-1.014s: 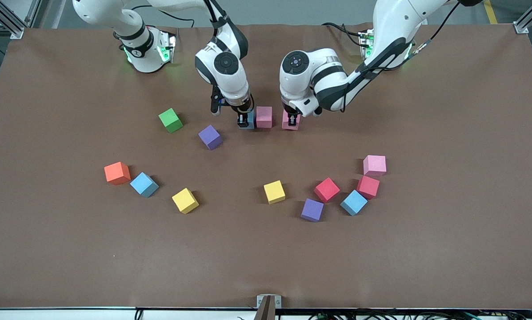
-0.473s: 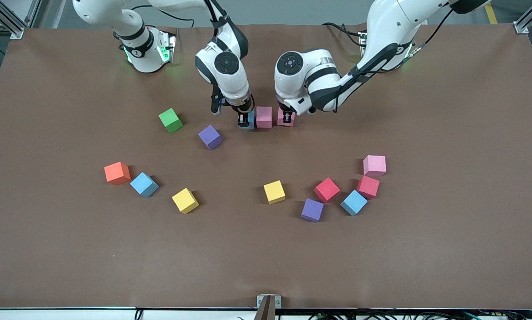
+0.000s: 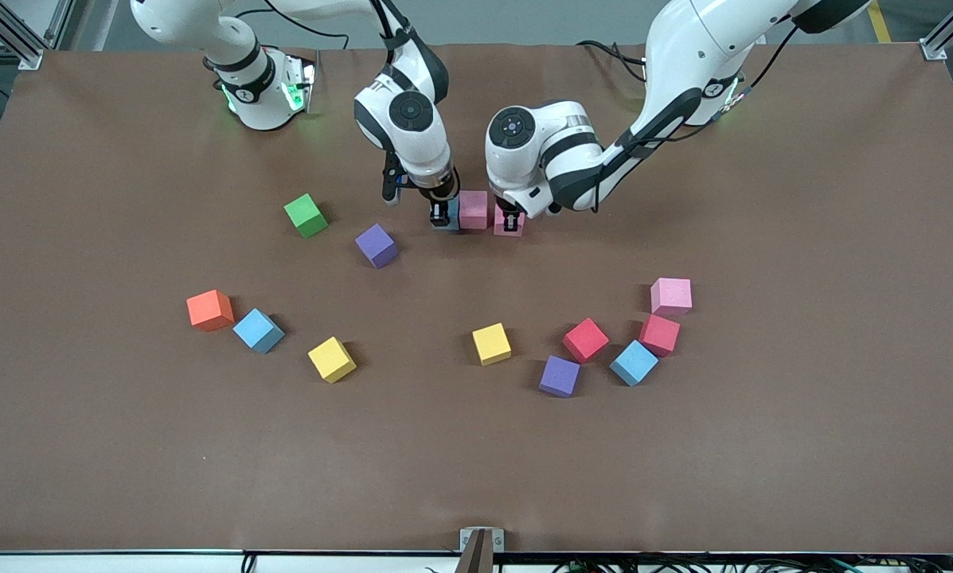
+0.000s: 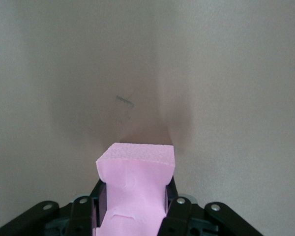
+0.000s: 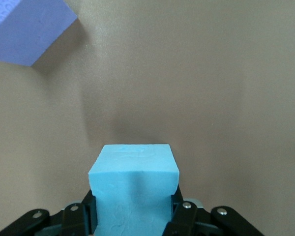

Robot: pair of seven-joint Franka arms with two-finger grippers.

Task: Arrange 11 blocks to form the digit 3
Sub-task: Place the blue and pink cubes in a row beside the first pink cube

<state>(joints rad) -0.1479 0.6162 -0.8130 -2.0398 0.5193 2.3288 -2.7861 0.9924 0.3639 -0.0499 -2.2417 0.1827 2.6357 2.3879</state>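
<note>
Three blocks line up near the robots' bases. A free pink block (image 3: 473, 209) stands in the middle. My right gripper (image 3: 442, 216) is shut on a light blue block (image 3: 451, 221) against its side toward the right arm's end. My left gripper (image 3: 509, 225) is shut on another pink block (image 3: 518, 229) close beside it, toward the left arm's end. The left wrist view shows the pink block (image 4: 135, 187) squeezed in the left gripper (image 4: 135, 201). In the right wrist view, the light blue block (image 5: 133, 182) fills the right gripper (image 5: 133, 206).
Loose cubes lie nearer the front camera: purple (image 3: 377, 245), green (image 3: 306, 215), orange (image 3: 210, 309), light blue (image 3: 258, 330), yellow (image 3: 332, 359), yellow (image 3: 491, 344), red (image 3: 586, 340), purple (image 3: 560, 376), light blue (image 3: 634, 362), deep pink (image 3: 659, 334), pink (image 3: 671, 295).
My left gripper has carried its pink block sideways toward the middle pink block, closing the gap. The right gripper with the light blue block has barely shifted.
</note>
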